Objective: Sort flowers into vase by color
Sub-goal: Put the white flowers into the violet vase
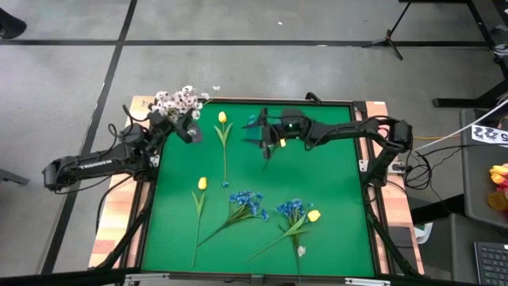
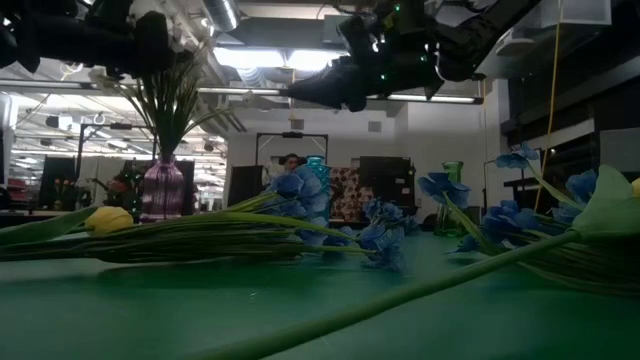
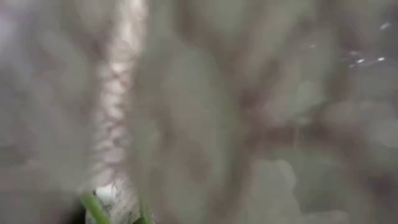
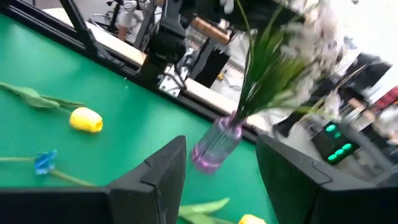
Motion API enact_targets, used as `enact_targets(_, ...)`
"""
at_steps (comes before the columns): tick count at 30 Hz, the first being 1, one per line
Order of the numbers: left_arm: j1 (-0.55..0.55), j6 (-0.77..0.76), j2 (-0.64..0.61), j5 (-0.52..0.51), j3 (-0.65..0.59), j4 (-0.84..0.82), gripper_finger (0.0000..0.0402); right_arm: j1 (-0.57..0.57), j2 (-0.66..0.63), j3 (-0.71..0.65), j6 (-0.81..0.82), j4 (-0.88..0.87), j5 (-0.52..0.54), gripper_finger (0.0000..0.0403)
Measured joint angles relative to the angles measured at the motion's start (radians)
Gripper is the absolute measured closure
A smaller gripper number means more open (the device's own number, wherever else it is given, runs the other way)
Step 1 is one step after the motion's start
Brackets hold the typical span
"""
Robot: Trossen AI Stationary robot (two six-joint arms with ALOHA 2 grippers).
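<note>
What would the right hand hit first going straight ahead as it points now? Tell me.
Most likely the purple vase of white flowers. In the right wrist view it sits dead centre between the right hand's open fingers, with a yellow tulip on the green mat before it. How far off is hard to judge.

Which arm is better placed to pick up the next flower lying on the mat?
Probably the right: its gripper is open and empty over the mat near a yellow tulip, while the left gripper sits among the white flowers.
</note>
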Motion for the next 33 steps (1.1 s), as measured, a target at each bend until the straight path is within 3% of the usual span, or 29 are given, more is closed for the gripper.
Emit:
enact_targets(7,0.000,-0.089,0.035,0.004,0.000,0.002,0.0158,0.044,0.150,0.087,0.029,0.166,0.066,0.0210)
enact_targets(15,0.000,-0.098,0.069,0.006,0.000,0.007,0.0158,0.058,0.396,0.432,0.032,0.064,0.079,0.0210)
enact_targets(21,0.000,-0.098,0.068,0.006,0.000,0.044,0.0158,0.057,0.496,0.608,0.046,-0.049,0.094,0.0210)
enact_targets(26,0.000,-0.117,0.069,0.007,0.000,0.061,0.0158,0.057,0.529,0.666,0.058,-0.115,0.121,0.0196)
enact_targets(33,0.000,-0.154,0.071,0.030,0.000,0.062,0.0158,0.057,0.529,0.666,0.054,-0.110,0.253,0.0135)
